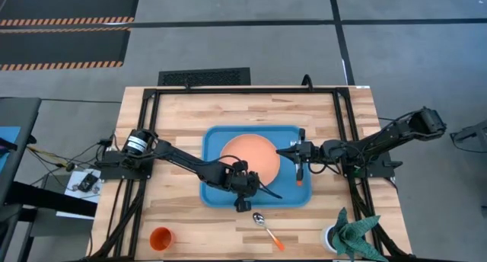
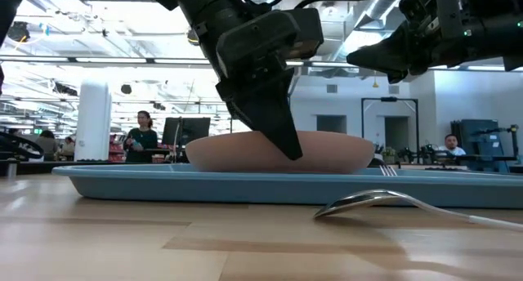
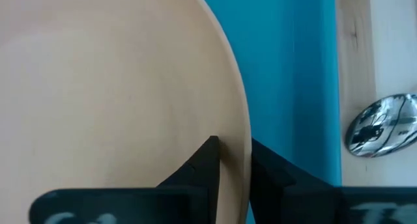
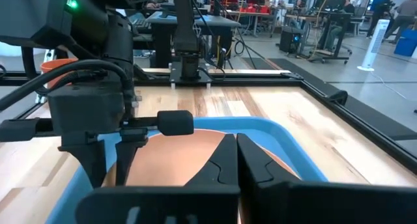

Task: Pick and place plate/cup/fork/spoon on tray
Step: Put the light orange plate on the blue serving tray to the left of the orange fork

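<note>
The salmon-orange plate (image 1: 249, 157) lies flat in the blue tray (image 1: 217, 192). My left gripper (image 1: 243, 192) is at the plate's near rim and slightly open around it. My right gripper (image 1: 283, 151) is shut and empty, raised above the tray to the right of the plate; it also shows in the low view (image 2: 384, 59). The fork (image 1: 300, 173) lies in the tray's right part, its tines showing in the low view (image 2: 385, 168). The spoon (image 1: 266, 225) lies on the table near the tray's front edge. The orange cup (image 1: 160, 238) stands at the near left. My left gripper has the plate's near rim (image 3: 236, 160) between its two fingers, one finger (image 3: 202, 168) over the plate's inner face and one (image 3: 277, 175) outside the rim. The fingers slant down from above (image 2: 282, 142). The plate rests level in the tray.
A potted plant (image 1: 351, 235) stands at the table's near right corner. Black frame rails (image 1: 344, 132) run along the table's edges. Bare wood lies left of the tray and between the cup and the spoon. People and equipment show in the room beyond.
</note>
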You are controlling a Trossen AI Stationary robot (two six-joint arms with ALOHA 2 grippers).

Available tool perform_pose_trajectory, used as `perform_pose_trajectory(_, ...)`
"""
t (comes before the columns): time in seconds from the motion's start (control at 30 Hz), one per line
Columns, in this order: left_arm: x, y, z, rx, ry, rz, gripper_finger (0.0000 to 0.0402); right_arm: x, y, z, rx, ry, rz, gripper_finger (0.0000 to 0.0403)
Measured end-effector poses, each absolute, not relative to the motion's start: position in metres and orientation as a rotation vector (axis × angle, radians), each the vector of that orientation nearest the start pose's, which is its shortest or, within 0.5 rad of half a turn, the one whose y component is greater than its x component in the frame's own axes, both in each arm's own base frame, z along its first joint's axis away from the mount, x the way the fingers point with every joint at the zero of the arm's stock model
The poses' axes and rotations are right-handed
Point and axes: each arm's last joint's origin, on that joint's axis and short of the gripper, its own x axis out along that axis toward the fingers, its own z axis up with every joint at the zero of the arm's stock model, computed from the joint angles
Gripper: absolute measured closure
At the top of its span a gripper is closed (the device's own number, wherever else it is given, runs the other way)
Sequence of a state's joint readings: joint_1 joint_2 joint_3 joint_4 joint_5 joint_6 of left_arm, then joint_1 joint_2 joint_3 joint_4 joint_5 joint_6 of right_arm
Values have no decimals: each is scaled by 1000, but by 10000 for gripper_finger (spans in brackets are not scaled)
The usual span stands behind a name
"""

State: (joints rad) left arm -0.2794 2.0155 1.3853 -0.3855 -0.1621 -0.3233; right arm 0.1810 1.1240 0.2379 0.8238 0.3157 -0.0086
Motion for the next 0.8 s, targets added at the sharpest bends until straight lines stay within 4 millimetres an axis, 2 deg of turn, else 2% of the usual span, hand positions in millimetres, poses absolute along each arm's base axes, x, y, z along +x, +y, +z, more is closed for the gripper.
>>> perform_pose_trajectory(0.37, 407, -112, 166, -72, 941, 24, 353, 201, 28, 184, -24, 61, -134, 400)
perform_pose_trajectory(0.6, 411, -113, 155, -68, 945, 34, 352, 201, 28, 184, -24, 61, -134, 400)
perform_pose_trajectory(0.8, 412, -110, 155, -70, 935, 68, 348, 201, 28, 184, -24, 61, -134, 400)
